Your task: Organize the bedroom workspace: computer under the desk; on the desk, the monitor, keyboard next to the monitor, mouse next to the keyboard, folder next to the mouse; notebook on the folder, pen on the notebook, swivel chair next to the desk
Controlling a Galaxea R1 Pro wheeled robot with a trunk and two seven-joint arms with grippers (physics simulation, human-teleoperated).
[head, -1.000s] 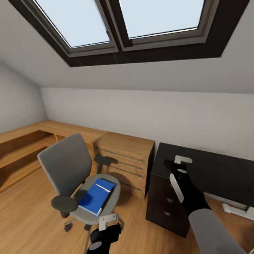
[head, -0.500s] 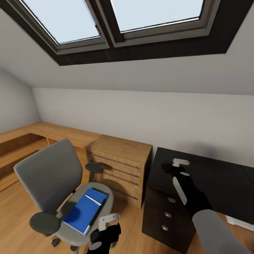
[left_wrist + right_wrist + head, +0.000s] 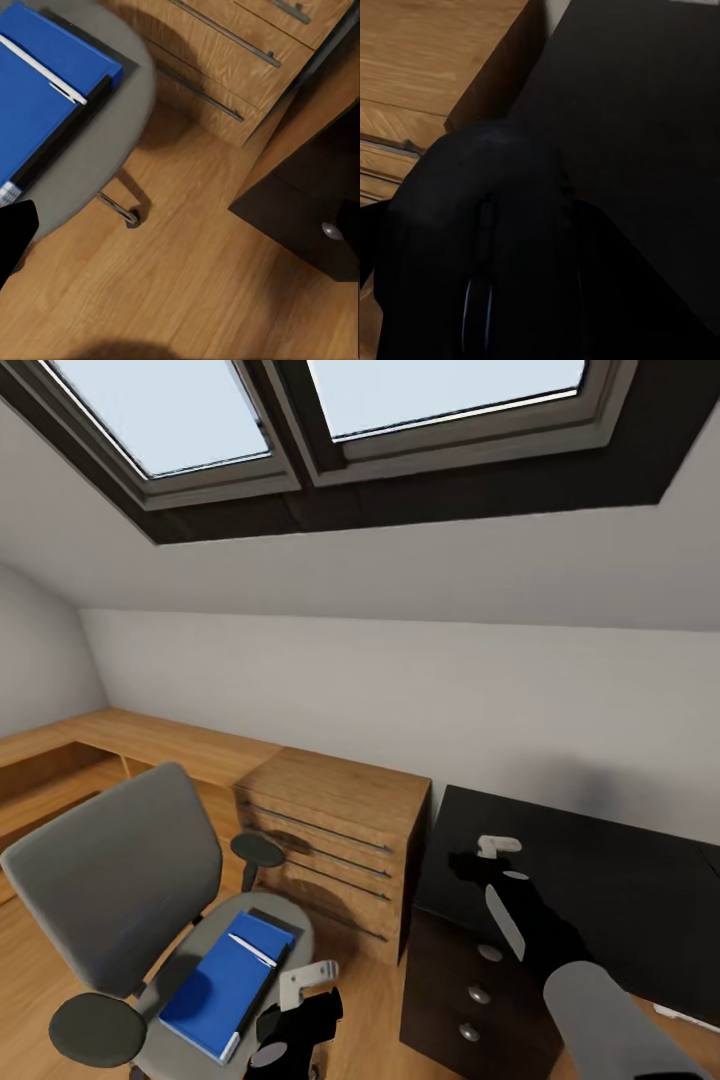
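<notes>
Across the top of the head view, a skylight (image 3: 330, 420) with two panes in a dark frame is set into the sloped white ceiling, showing pale blue sky. Below it a plain grey-white wall (image 3: 400, 680) spans the frame. At centre stands a light wooden dresser (image 3: 335, 840) with thin metal drawer handles; a low wooden bench (image 3: 120, 735) runs from it toward the left edge. Light wood plank floor (image 3: 375, 1010) fills the lower part, with soft shadows under the furniture
</notes>
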